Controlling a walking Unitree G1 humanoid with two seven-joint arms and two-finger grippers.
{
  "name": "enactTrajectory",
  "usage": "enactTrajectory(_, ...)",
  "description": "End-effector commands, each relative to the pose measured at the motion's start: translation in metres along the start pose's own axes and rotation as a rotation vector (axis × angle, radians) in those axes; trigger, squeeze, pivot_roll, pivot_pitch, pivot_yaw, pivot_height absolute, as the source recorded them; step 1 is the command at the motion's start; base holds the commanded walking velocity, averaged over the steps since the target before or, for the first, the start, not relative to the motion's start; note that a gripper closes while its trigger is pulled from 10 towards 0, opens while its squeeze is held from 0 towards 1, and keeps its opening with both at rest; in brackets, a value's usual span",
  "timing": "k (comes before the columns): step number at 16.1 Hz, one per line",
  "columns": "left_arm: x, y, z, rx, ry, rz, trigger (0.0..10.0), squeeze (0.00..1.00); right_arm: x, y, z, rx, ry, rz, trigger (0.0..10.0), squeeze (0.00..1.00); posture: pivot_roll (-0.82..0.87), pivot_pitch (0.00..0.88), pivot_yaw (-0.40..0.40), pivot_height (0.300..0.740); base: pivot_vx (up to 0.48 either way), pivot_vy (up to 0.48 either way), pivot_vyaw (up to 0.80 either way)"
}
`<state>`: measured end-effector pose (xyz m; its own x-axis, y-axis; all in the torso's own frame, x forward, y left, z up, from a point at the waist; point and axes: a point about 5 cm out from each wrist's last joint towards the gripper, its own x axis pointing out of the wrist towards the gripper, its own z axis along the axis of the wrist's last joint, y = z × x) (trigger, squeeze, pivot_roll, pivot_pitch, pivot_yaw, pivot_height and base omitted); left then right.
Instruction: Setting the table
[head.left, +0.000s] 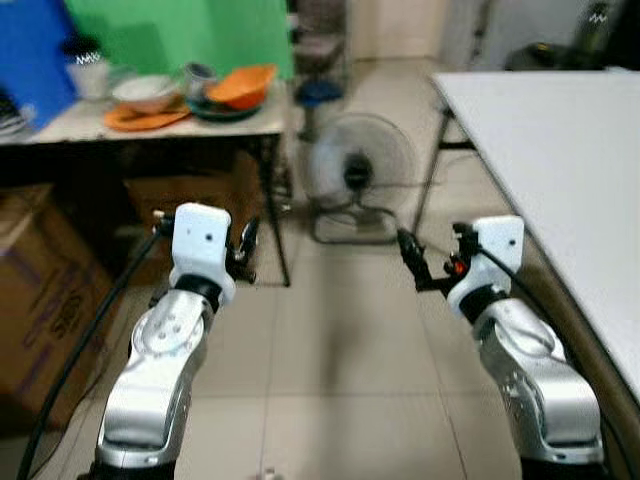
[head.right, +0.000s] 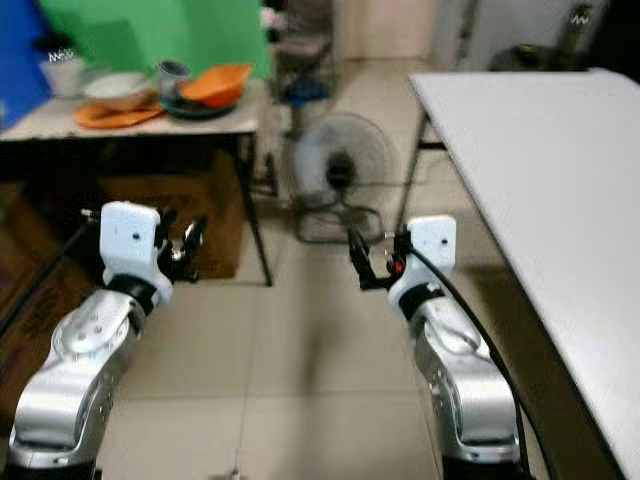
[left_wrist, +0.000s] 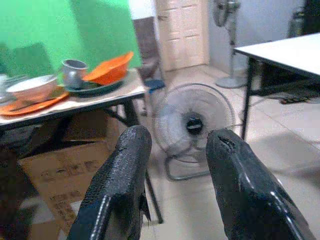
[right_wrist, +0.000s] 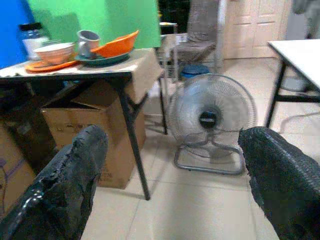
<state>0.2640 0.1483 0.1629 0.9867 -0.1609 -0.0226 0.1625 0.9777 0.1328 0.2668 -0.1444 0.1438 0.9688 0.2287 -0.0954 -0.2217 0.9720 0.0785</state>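
Both silver arms are held up in front of the robot, bent at the elbow, with the claws pointing forward over the floor. The left gripper (left_wrist: 172, 165) is released: its two black fingers (left_wrist: 122, 180) stand apart with a gap between them and hold nothing. The right gripper (right_wrist: 170, 170) is released too, its fingers (right_wrist: 75, 170) spread even wider and holding nothing. The arms are well apart from each other, and neither one touches a table.

The dishes for the table sit far off on the left, on a small side table (head.left: 260, 122). There is an orange bowl (head.left: 242, 85) tipped on a dark green plate (right_wrist: 102, 60), a grey cup (right_wrist: 87, 40) just beside it, a white bowl (head.left: 145, 92) on an orange plate (head.left: 140, 120), and a jar (right_wrist: 30, 34) at the far left end. The head pictures are blurry, so small marks on the dishes are hard to make out.

A big white table (head.left: 560, 170) stands on the right, and its near and right parts are cut off at the picture edge. A floor fan (head.left: 360, 170) sits on the tiled floor (head.left: 330, 380) between the two tables. Brown cardboard boxes (right_wrist: 90, 125) sit under the side table, partly hidden by its dark legs. Behind it hang a green sheet (head.left: 180, 30) and a blue sheet (head.left: 30, 55). A chair (right_wrist: 192, 45) and a pale door (left_wrist: 182, 30) are farther back.
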Motion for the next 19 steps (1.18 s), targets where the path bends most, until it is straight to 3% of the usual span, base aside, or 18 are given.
enactTrajectory(1,0.000,0.006,-0.005,0.009,0.024,0.025,10.0,0.00,0.005,0.007,0.001,-0.001,-0.004,0.012,10.0,0.00,0.15,0.000,0.038,0.727,0.375,0.000,0.80)
enactTrajectory(3,0.000,0.004,-0.005,0.010,0.027,0.023,10.0,0.00,0.009,0.009,0.004,-0.011,-0.019,0.018,10.0,0.00,0.15,0.000,0.037,0.727,0.375,0.000,0.80)
enactTrajectory(7,0.000,0.008,-0.005,0.002,0.025,0.039,10.0,0.00,0.012,0.005,0.011,-0.036,-0.073,-0.040,10.0,0.00,0.15,0.000,0.041,0.727,0.377,0.000,0.00)
enactTrajectory(10,-0.001,0.011,-0.008,0.004,0.026,0.042,10.0,0.00,0.008,-0.016,0.012,0.020,-0.094,-0.152,10.0,0.00,0.14,0.000,0.046,0.727,0.374,0.000,0.00)
enactTrajectory(12,-0.002,0.015,-0.012,0.004,0.028,0.046,10.0,0.00,0.001,-0.024,-0.003,0.081,-0.024,-0.144,10.0,0.00,0.14,0.000,0.046,0.727,0.373,0.000,0.00)
enactTrajectory(13,-0.003,0.017,-0.013,0.006,0.030,0.045,10.0,0.00,-0.005,-0.028,-0.009,0.027,-0.005,-0.157,10.0,0.00,0.14,0.000,0.046,0.727,0.375,0.000,0.00)
enactTrajectory(19,-0.004,0.015,-0.013,0.000,0.027,0.030,10.0,0.00,-0.009,-0.017,-0.007,0.043,-0.017,-0.105,10.0,0.00,0.14,0.000,0.050,0.727,0.378,0.000,0.00)
